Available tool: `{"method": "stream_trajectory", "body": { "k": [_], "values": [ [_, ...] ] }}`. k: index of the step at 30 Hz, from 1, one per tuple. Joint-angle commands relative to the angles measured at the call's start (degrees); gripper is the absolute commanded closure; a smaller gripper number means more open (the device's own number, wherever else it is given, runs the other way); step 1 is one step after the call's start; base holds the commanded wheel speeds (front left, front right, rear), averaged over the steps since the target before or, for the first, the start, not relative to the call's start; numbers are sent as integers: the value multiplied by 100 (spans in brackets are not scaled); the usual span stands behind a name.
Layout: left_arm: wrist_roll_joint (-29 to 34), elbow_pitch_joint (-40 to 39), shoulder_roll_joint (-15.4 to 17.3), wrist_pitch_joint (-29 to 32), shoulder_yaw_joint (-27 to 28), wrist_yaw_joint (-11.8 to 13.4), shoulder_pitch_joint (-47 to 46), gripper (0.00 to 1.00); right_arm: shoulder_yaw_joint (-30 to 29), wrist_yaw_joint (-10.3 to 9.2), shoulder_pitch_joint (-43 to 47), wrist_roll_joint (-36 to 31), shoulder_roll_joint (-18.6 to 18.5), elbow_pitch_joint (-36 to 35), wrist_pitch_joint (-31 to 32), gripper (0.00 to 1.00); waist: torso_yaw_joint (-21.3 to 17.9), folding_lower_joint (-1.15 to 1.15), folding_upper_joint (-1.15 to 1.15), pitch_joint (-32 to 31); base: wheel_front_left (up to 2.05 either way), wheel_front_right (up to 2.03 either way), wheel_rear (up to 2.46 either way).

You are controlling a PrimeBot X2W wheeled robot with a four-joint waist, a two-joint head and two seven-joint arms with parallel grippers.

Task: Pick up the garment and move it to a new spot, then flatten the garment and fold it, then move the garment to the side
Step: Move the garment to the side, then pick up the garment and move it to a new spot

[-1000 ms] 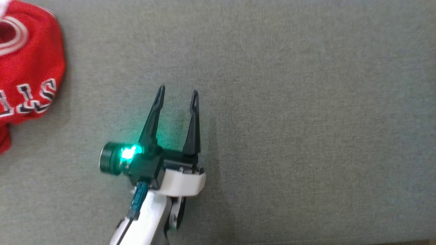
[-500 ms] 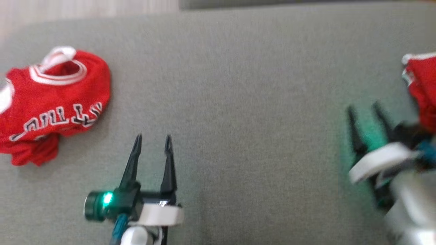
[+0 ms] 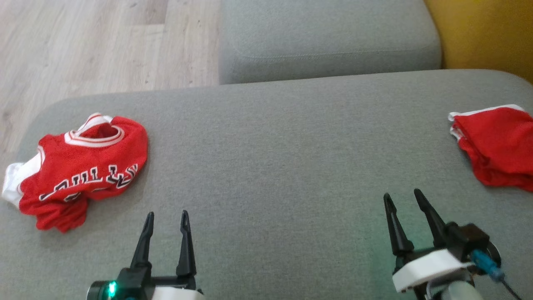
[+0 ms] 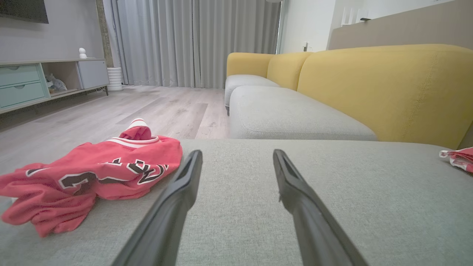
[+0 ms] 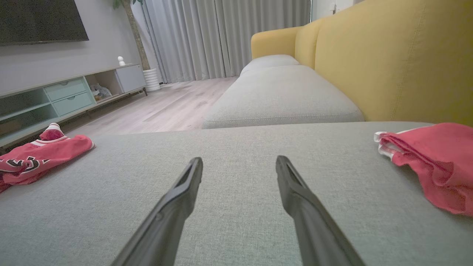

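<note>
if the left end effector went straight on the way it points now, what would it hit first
Probably nothing soon: the left end effector points along bare grey cushion, with the red jersey off to its left. Farther on sits another seat cushion; height unclear.

On the seat cushion [image 3: 266,137] before me, the jersey [image 3: 83,166] lies at the left end and a second garment [image 3: 495,146] at the right end, well apart. My left gripper [image 3: 166,216] is near the jersey, my right gripper [image 3: 402,198] near that second garment. Behind is a second cushion [image 3: 329,37], floor [image 3: 83,50] to its left, backrest [image 3: 483,33] to its right.
</note>
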Motion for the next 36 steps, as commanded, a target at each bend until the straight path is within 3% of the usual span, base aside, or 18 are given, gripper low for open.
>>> {"method": "stream_trajectory", "body": {
  "k": [1, 16, 22, 27, 36],
  "values": [
    [37, -206, -5, -25, 229, -30, -126, 0, 77, -4, -77, -79, 31, -229, -77, 0, -29, 1, 0, -33, 0, 0, 0],
    [122, -217, -5, -25, 330, -80, -12, 0, 88, -4, 291, -312, 164, -396, -77, 0, -35, 1, 0, -102, 0, 0, 0],
    [148, -186, -5, -25, 296, -100, -15, 0, 34, -4, 340, -320, 162, -389, -77, 0, 149, 1, 0, -100, 0, 0, 0],
    [210, -135, -5, -25, 241, -135, -70, 0, 21, -4, 438, -314, 142, -360, -77, 0, 712, 1, 0, -107, 0, 0, 0],
    [241, -156, -5, -25, 377, -129, 15, 0, 52, -4, 361, -314, 155, -401, -78, 0, 2351, 1, 0, -53, 0, 0, 0]
  ]
}}
